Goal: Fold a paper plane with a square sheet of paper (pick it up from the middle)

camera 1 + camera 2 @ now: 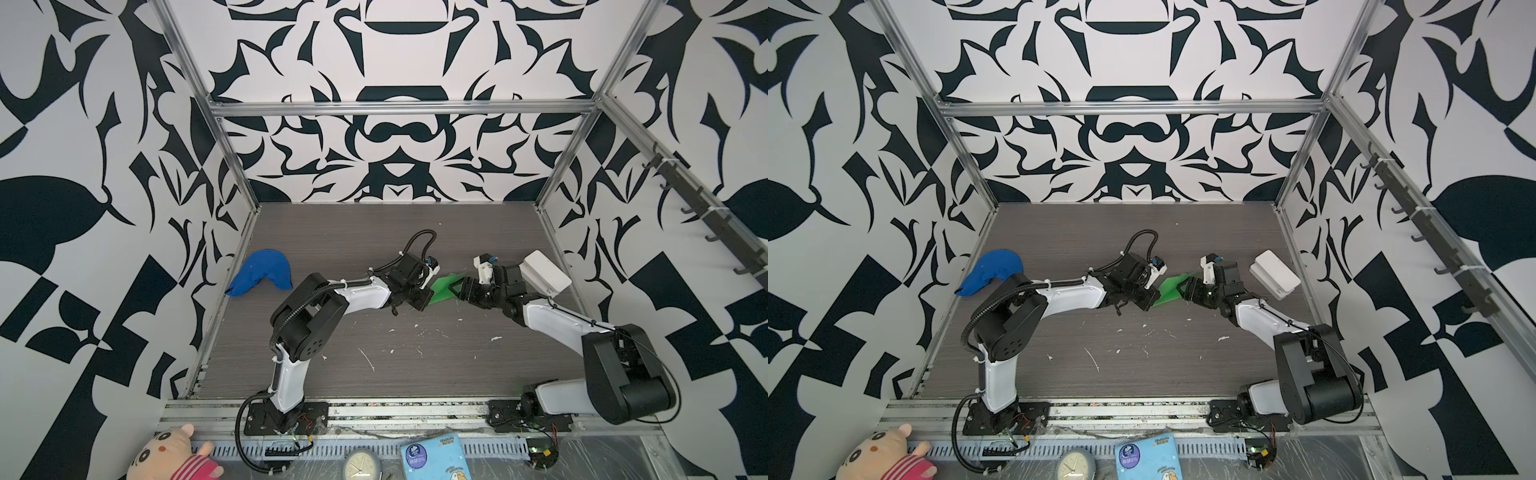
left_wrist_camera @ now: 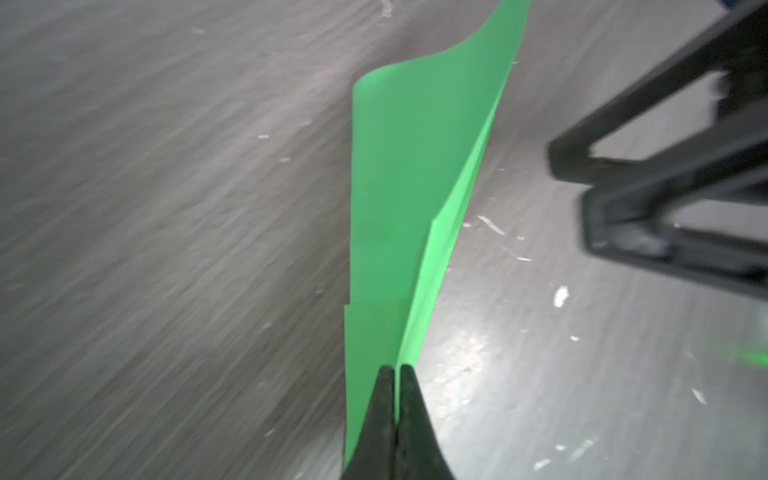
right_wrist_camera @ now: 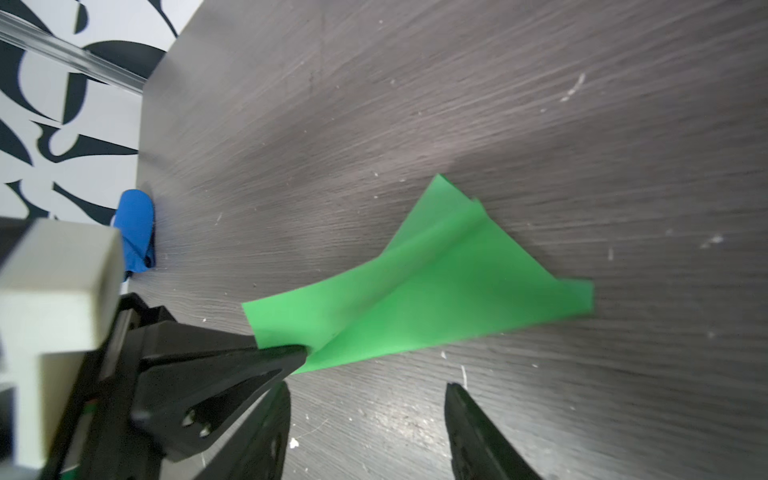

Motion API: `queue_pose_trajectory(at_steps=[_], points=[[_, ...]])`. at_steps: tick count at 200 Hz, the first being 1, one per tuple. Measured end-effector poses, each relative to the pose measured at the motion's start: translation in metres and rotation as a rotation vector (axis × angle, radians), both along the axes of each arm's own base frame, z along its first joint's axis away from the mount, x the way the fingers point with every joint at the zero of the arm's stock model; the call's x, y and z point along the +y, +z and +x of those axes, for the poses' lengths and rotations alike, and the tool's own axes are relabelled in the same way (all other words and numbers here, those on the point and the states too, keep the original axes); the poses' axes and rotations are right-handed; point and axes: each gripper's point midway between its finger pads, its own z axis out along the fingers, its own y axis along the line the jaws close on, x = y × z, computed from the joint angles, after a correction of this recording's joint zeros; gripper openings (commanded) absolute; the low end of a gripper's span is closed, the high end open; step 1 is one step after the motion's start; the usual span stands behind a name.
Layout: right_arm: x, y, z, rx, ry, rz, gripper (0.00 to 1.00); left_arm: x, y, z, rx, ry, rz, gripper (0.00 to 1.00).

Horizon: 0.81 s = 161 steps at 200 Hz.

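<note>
Evidently mid-fold: left gripper (image 2: 397,368) pinches the green paper. Right gripper (image 3: 368,386), open and empty, should take its free flap.

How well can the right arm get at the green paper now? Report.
Probably yes: the right gripper stands open just short of the green paper, bare table between; the left gripper pinches only one end.

No text readable anywhere. Blue packet (image 1: 435,457) below tabletop front edge: round logo and print, too small to read. Clock (image 1: 360,465) dial: numerals blurred.
</note>
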Motion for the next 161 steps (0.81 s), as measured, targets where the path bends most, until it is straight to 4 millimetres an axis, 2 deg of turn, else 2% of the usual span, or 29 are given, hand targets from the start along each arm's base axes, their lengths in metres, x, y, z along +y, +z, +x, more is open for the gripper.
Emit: queue_pose_trajectory(at_steps=[43,71,95,119,137,161], points=[[0.006,0.009,0.007,-0.051,0.019,0.031,0.62,0.049,0.008,0.017,-0.113,0.235,0.093,0.04],[0.015,0.001,0.009,-0.045,0.045,0.04,0.6,0.067,0.014,0.021,-0.138,0.348,0.087,0.05],[0.032,-0.011,0.006,-0.019,0.094,0.039,0.57,0.063,0.011,0.017,-0.097,0.348,0.067,0.05],[0.048,-0.018,0.01,-0.015,0.136,0.046,0.54,0.047,0.008,0.016,-0.047,0.301,0.042,0.05],[0.053,-0.02,0.013,-0.02,0.151,0.051,0.47,0.037,0.005,0.013,-0.016,0.265,0.026,0.05],[0.057,-0.024,0.022,-0.023,0.16,0.051,0.34,0.031,0.002,0.006,0.022,0.223,0.023,0.05]])
